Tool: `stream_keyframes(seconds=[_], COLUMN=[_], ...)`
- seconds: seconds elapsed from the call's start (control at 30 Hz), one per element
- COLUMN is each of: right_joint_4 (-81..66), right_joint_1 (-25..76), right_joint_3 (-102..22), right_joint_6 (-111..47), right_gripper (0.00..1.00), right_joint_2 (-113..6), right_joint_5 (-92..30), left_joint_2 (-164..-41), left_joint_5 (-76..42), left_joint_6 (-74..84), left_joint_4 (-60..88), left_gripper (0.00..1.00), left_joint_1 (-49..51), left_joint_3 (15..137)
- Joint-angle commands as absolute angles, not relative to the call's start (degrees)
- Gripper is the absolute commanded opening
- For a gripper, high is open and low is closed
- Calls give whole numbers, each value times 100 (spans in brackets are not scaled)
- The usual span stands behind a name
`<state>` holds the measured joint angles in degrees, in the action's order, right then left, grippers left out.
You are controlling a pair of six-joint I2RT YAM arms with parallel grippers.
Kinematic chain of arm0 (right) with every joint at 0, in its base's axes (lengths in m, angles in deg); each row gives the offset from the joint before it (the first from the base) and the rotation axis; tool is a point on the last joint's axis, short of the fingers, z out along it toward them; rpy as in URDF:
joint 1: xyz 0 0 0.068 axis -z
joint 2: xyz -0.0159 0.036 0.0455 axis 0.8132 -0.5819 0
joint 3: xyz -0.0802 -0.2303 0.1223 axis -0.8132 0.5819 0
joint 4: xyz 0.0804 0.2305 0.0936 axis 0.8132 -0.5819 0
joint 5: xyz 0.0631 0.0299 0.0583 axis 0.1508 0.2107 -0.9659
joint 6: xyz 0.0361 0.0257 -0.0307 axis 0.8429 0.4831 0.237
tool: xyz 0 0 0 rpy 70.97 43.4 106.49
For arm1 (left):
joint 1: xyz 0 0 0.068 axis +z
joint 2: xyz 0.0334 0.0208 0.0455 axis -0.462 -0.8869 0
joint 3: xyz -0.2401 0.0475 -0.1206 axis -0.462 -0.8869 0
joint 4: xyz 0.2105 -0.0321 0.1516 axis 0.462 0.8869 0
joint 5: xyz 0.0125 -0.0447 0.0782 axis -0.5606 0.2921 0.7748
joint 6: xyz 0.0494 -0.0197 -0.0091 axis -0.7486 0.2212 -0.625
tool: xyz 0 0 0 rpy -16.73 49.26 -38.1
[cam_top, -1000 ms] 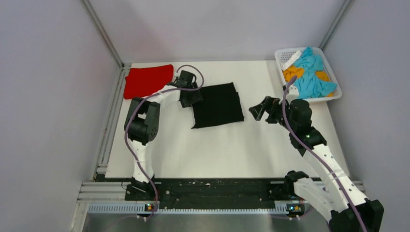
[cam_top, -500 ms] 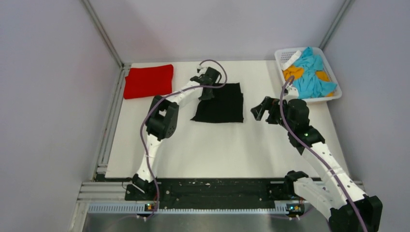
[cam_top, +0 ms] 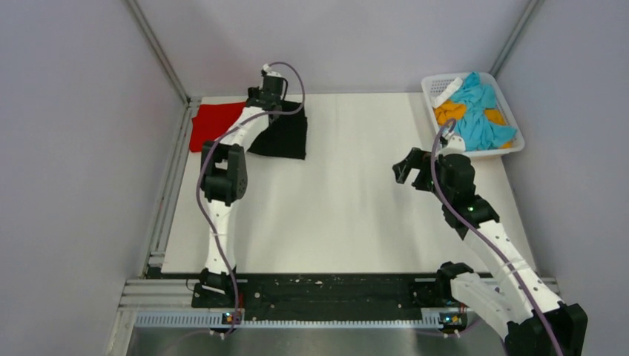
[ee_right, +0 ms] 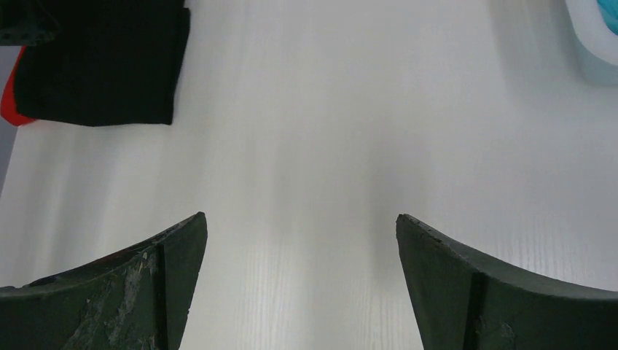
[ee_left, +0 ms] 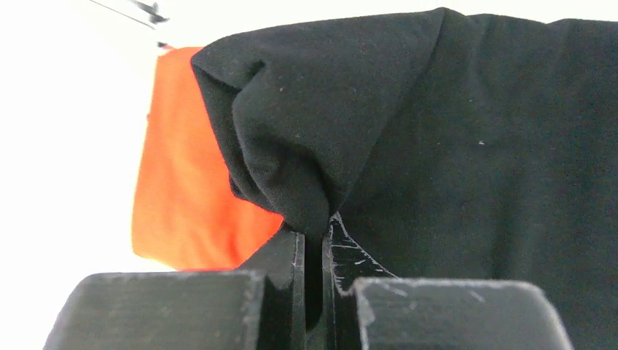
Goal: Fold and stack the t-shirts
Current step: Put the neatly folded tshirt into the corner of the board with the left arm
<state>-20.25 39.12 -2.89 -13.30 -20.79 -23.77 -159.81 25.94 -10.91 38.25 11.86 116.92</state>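
The folded black t-shirt [cam_top: 285,137] lies at the back left of the table, its left edge raised and overlapping the red t-shirt [cam_top: 213,124]. My left gripper [cam_top: 264,108] is shut on a bunched fold of the black t-shirt [ee_left: 474,146], and the red t-shirt [ee_left: 186,189] shows below and to the left of that fold. The left gripper [ee_left: 313,232] has its jaws almost together with black cloth pinched between them. My right gripper [cam_top: 406,167] hovers open over bare table at the right, holding nothing. In the right wrist view the right gripper [ee_right: 299,233] faces bare table.
A white lattice basket [cam_top: 438,80] with blue, orange and white cloth stands at the back right corner; its corner [ee_right: 594,36] shows in the right wrist view. Metal frame rails run along the table's left edge and the back corners.
The left gripper shut on the black t-shirt's edge and carried it left and back, from the table's middle onto the red t-shirt's right side. The right arm barely moved.
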Motion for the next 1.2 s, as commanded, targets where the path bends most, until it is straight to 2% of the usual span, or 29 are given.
stream_keyframes(seconds=[0.0,0.1,0.4,0.77,1.17], right_joint_4=[-1838,-1967,-1939,-1945,-1940], right_joint_1=[3938,3933,3936,3937,3935], right_joint_3=[-248,-332,-306,-333,-329], right_joint_6=[-1402,-1398,-1368,-1364,-1368], right_gripper=[99,99,99,99,99], right_joint_2=[-2146,-2219,-2264,-2414,-2433], right_joint_5=[-1957,-1803,-1513,-1520,-1432], left_joint_2=[-15633,-15439,-15194,-14569,-14492], left_joint_5=[3057,3392,3229,2319,2498], left_joint_6=[-1989,-1994,-2254,-2184,-2087], left_joint_4=[3493,3503,3488,3661,3533], left_gripper=[0,0,0,0,0], left_joint_1=[1308,1475,1972,1978,1978], left_joint_3=[12457,12544,12984,13212,13111])
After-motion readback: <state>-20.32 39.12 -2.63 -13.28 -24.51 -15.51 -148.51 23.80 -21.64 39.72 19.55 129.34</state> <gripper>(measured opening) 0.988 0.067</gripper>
